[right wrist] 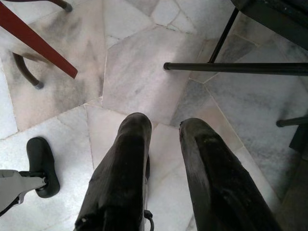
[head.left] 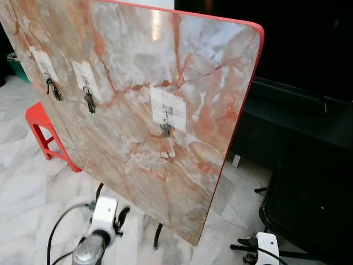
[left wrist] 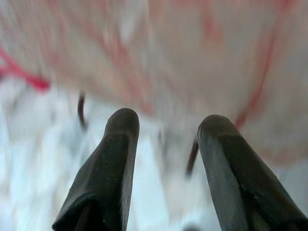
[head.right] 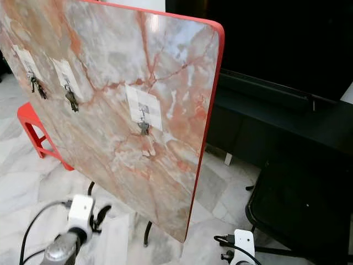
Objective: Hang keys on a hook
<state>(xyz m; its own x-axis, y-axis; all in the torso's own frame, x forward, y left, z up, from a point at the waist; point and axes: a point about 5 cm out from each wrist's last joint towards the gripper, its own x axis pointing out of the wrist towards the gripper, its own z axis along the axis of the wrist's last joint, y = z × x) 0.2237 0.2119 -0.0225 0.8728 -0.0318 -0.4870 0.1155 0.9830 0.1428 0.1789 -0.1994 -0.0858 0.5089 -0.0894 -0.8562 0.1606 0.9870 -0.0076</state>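
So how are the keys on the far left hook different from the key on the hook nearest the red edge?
The far left keys look like a dark, chunky bunch; the key nearest the red edge is a small, pale silver piece. The left bunch hangs higher on the marble board; the right key hangs lower down. Both dangle from hooks on white pads.

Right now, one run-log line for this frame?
keys on hook, marble board | other keys and hung too | left gripper fingers apart, empty, low | right gripper fingers apart, empty, over floor
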